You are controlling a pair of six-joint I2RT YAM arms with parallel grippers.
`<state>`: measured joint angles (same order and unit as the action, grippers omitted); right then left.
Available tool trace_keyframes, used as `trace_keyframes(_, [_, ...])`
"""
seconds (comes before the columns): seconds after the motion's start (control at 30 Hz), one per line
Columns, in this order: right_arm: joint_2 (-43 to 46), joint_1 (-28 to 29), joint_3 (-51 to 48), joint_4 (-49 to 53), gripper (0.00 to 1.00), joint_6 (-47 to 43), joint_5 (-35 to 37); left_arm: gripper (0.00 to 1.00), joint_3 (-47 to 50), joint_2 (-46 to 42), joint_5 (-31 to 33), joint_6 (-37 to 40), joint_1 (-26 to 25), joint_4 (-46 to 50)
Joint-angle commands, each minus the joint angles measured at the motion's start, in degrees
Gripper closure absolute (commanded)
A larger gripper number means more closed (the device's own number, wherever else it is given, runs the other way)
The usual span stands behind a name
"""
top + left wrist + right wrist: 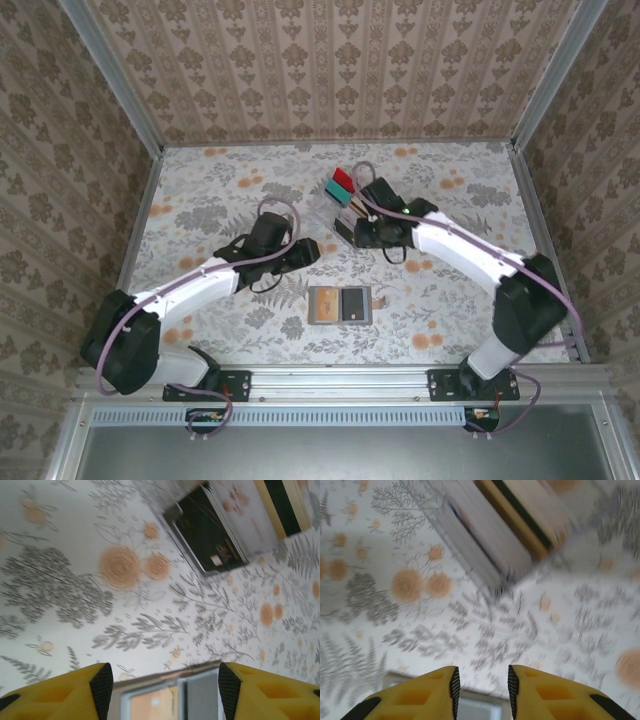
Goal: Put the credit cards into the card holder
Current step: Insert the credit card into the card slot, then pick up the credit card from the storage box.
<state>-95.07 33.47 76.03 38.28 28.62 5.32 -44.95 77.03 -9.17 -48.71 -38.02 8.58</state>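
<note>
Closest to the lens on your left wrist are the yellow fingers of the left gripper [162, 692]. They stand well apart with nothing between them, so that hand is open and empty. The right gripper [482, 692] has its fingers parted by a narrow gap through which the flowered table [220, 190] shows, so it is slightly open and also holds nothing. The card holder [340, 305] lies unfolded and flat on the side nearest the arm bases. It shows one tan panel and one dark panel, and you cannot tell from here whether a card already sits in either. Straight beyond the card holder stands the clear rack [345, 205], which holds the credit cards [340, 184], a red card [343, 180] and a teal card [334, 190] among them. What looks like a dark card [210, 535] lies at the rack's end nearer the card holder. Your right gripper hangs between the card holder and the rack, close to the rack, and your left gripper hangs beyond the card holder to its left. The step now appears to be fetching a card. Take one card only, by its free edge, and lift it straight out so the rack does not tip. Keep the left gripper ready to pin the card holder, since it will likely slide when a card is pushed in.
</note>
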Motion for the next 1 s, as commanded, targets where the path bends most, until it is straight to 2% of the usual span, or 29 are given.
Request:
trace_keyframes(0.0, [-7.05,0.30,8.48,9.43,0.66,-12.12,7.72,0.36,-0.36,0.29,-3.26,2.11,1.82,-1.51])
trace_keyframes(0.2, [-16.69,1.32,20.11,11.78,0.66,-19.82,14.11,0.33,-0.86,1.69,-4.58,1.80,3.30,-2.37])
trace_keyframes(0.4, [-23.04,2.03,27.06,13.96,0.64,-23.84,17.44,0.31,0.02,1.85,-5.17,0.90,4.13,-3.22])
trace_keyframes(0.6, [-25.98,2.56,28.88,13.68,0.63,-25.53,18.84,0.30,0.30,1.87,-5.64,0.81,4.79,-3.59])
trace_keyframes(0.97, [-30.15,3.44,29.35,12.99,0.62,-26.70,26.02,0.29,0.94,1.80,-6.64,0.63,5.32,-3.74])
